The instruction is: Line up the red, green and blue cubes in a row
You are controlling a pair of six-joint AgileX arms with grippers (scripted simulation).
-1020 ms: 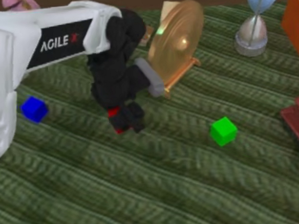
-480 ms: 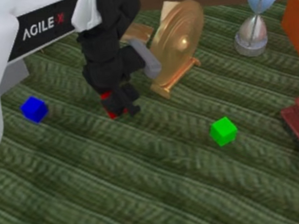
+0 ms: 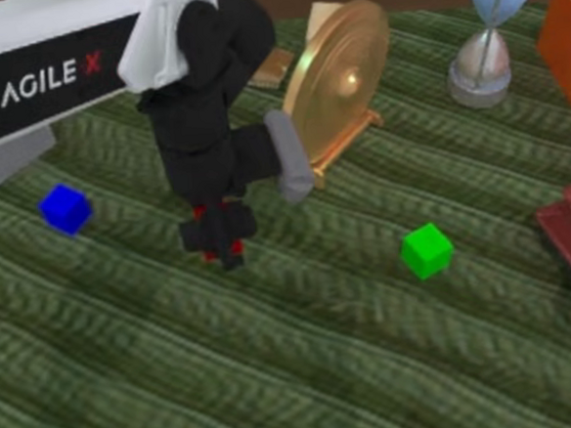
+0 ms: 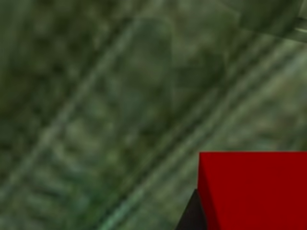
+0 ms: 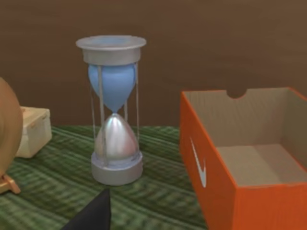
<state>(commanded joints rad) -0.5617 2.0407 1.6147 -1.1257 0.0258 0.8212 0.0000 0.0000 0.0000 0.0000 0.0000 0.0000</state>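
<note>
My left gripper (image 3: 219,240) hangs over the green cloth (image 3: 306,369), a bit left of the middle of the table. Its two black fingers (image 3: 239,223) are squeezed close together on the red cube (image 3: 210,251) (only little bits of red peek out between them in the top view). In the left wrist view the red cube (image 4: 252,189) is big and very close, with a dark finger (image 4: 192,218) touching its side and the cloth behind it.

The blue cube (image 3: 66,208) sits on the cloth to the left, well apart from the claw. The green cube (image 3: 426,250) sits to the right, also well apart. The gold disc (image 3: 339,73) stands on its edge near the arm.

My right arm is not in the top view. Its camera looks at an hourglass (image 5: 112,110) and an orange box (image 5: 242,158). I cannot tell whether the right claw is open or closed.
</note>
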